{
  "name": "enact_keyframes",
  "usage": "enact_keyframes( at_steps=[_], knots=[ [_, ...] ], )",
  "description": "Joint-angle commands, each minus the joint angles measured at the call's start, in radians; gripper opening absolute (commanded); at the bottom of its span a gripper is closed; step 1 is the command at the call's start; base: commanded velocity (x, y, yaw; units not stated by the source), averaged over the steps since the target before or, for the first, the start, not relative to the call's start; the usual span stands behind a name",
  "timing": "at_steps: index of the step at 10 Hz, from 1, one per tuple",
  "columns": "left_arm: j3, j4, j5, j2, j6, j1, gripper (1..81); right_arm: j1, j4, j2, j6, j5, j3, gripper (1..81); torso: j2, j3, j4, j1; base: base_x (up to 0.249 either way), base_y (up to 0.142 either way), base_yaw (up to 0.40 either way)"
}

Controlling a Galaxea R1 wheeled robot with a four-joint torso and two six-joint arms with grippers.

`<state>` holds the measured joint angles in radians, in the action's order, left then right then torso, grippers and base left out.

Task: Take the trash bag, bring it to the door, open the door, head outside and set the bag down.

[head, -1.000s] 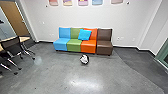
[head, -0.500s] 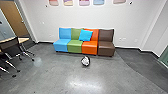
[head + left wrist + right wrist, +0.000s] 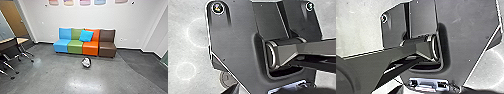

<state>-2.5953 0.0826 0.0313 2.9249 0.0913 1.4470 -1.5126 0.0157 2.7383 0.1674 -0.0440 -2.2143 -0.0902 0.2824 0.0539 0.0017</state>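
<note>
Grey polished concrete floor [image 3: 55, 80], white wall [image 3: 100, 18] behind, row of low seats against it: a light blue vinyl seat [image 3: 61, 45], a green vinyl seat [image 3: 75, 47], an orange vinyl seat [image 3: 90, 48], a dark brown vinyl seat [image 3: 107, 48]. Over the last second the whole head view shifted: seats looked a bit bigger, the green-edged panel [image 3: 166, 58] at far right slid mostly out. We read that as us rolling nearer with a slight turn, not things moving. The round black-and-white trash bag [image 3: 86, 62] held its spot on the floor, just in front of the seats, about in line with the orange one. For the task: range to the bag was closing, so we judged this as approach, very early; pickup not done, door and outdoors legs untouched. Bag pose: pale crumpled side faced up and toward us, dark rim around it. No clear long axis; it looked near round, at most slightly longer away from us than across. We couldn't make out a neck or knot, so grasp direction was open. Jaws, left and right: we couldn't tell whether apart or together.
</note>
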Motion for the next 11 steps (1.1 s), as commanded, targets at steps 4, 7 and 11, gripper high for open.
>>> enact_keyframes(
  at_steps=[4, 7, 11],
  knots=[
    [0.003, -0.001, -0.059, -0.007, -0.002, -0.027, 81.1, 0.025, 0.009, -0.015, -0.003, 0.064, 0.022, 81.1, 0.0, 0.0, 0.0, 0.0, 0.136, 0.017, 0.0],
    [0.003, 0.0, -0.059, -0.009, -0.002, -0.027, 81.1, 0.025, 0.009, -0.016, -0.003, 0.064, 0.024, 81.1, 0.0, 0.0, 0.0, 0.0, 0.136, 0.076, 0.0],
    [0.003, -0.001, -0.059, -0.007, -0.002, -0.026, 81.1, 0.022, 0.006, -0.01, -0.003, 0.056, 0.024, 81.1, 0.0, 0.0, 0.0, 0.0, 0.136, 0.077, 0.0]
  ],
)
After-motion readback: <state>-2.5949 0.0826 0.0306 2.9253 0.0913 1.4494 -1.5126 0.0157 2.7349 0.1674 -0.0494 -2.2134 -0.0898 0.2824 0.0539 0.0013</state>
